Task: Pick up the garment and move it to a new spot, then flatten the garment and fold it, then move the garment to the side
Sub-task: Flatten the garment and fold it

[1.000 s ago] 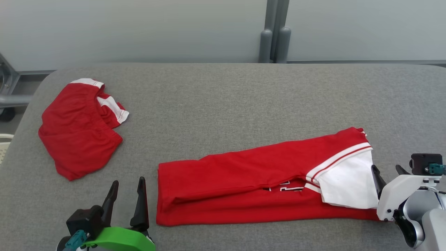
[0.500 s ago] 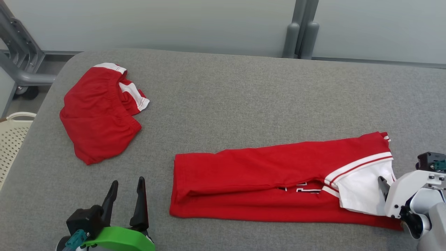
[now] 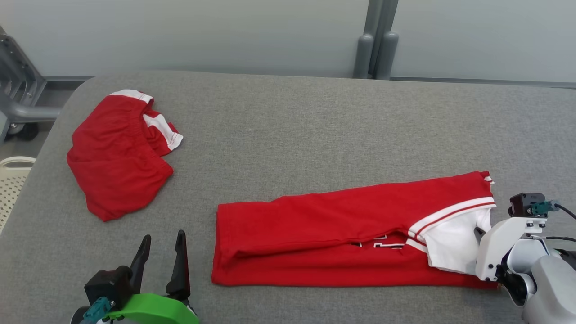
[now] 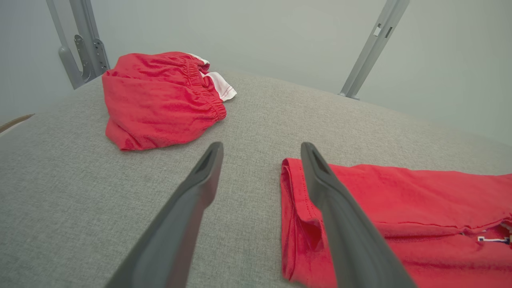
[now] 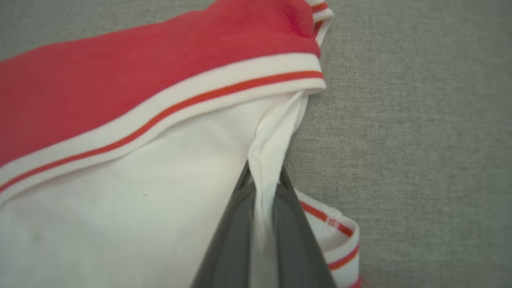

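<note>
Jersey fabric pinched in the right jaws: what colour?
Plain white fabric, beside a white band with a red stripe. Right wrist view shows it best.

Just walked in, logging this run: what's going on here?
The robot is folding a red jersey, now a long strip on the gray table. Its right gripper is shut on the white sleeve at the strip's right end. The left gripper hangs open by the left end, holding nothing. Red shorts lie crumpled at far left.

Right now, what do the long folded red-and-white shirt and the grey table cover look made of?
Long folded red-and-white shirt: soft matte knit, likely cotton jersey; it bunches limply in the shut right claw. Grey table cover: matte woven-looking fabric, flecked weave visible.
</note>
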Motion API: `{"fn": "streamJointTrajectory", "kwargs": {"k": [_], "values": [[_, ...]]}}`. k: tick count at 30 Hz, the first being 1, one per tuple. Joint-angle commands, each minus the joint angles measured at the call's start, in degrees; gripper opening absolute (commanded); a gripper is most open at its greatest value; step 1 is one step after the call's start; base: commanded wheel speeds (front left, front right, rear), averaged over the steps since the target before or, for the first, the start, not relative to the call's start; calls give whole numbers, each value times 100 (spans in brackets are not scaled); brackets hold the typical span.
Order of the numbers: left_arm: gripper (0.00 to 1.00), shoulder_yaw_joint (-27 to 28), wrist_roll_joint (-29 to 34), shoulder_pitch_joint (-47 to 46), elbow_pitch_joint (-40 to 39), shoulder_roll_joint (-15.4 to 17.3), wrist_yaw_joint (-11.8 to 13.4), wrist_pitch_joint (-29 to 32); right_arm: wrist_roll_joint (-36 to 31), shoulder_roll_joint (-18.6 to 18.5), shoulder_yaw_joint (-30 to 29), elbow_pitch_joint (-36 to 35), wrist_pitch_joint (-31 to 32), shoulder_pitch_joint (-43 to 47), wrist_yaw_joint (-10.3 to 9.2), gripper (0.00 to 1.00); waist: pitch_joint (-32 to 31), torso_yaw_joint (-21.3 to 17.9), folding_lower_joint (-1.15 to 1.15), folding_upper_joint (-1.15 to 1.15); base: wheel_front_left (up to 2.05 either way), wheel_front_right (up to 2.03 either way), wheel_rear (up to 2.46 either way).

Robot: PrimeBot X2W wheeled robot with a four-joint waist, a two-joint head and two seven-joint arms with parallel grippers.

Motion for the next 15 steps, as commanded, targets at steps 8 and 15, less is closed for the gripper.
{"fn": "streamJointTrajectory", "kwargs": {"k": [8, 15], "values": [[100, -7, -36, 119, -25, 73, 17, 6, 53, -227, -2, 15, -225, -141, -12, 0, -228, -430, 0, 22, 0, 0, 0], [100, -38, -4, 147, -97, 48, 48, -9, -58, -615, -245, -96, -301, -197, -11, 0, -270, -802, 0, 22, 0, 0, 0]]}}
